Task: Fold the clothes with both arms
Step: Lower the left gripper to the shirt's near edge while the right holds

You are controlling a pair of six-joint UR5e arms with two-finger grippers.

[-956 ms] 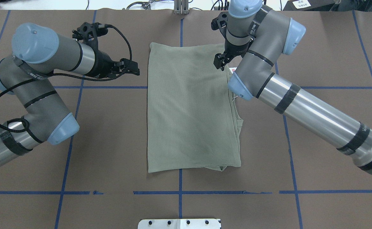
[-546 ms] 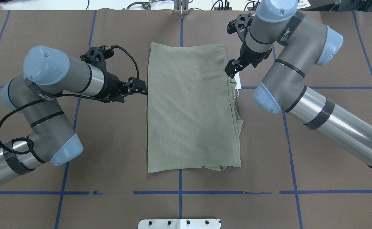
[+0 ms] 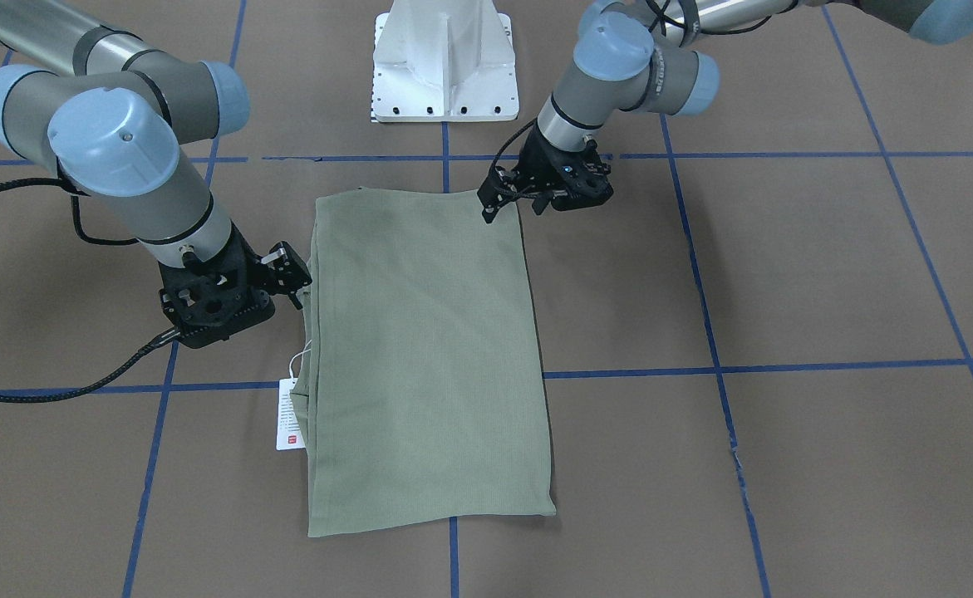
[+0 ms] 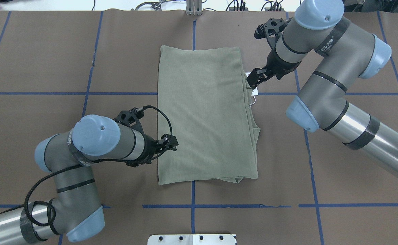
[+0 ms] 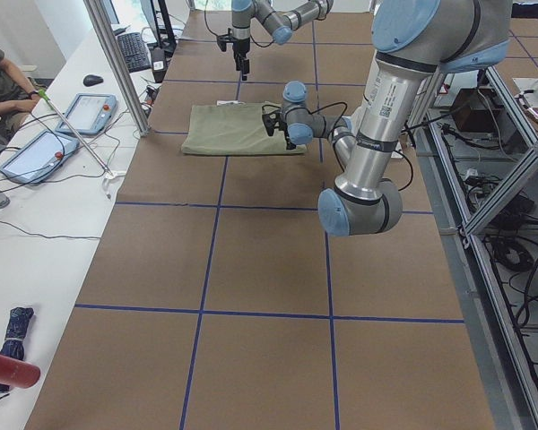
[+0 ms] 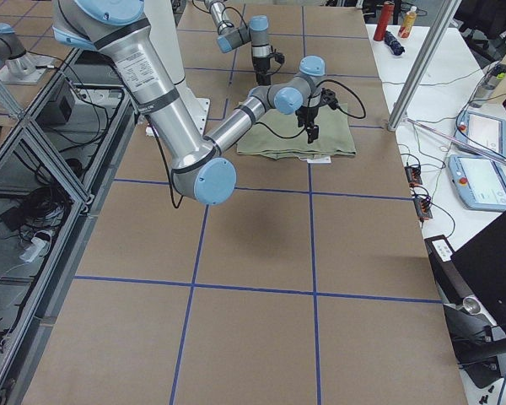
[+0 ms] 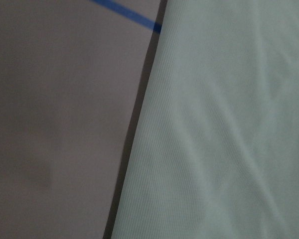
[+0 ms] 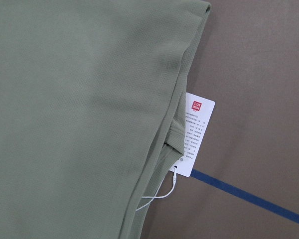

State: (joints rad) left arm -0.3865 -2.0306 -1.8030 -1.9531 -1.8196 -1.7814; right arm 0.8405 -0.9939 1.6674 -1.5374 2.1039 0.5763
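The left arm [image 4: 97, 144] comes in low toward the left side of the pale green shirt [image 4: 202, 115]. The left gripper [image 4: 171, 142] hangs at that edge, toward the end nearest the robot, with its tip just over the cloth. I cannot tell whether its jaws are spread or pressed together. Its wrist view shows only the shirt's straight edge, close and blurred, against the brown table [image 4: 49, 61].

The shirt lies flat in the middle of the table, folded into a long rectangle. Stacked layers show along its right edge, and a blue tape line [image 4: 117, 93] runs up to each long side.

A white hang tag [image 3: 289, 414] on a thin string sticks out from under those layers, toward the shirt's far end. The right gripper [image 4: 254, 80] is just beside the shirt there, above the tag, and I cannot tell how its jaws stand either. The right arm [image 4: 324, 68] stretches away from the shirt's right side.
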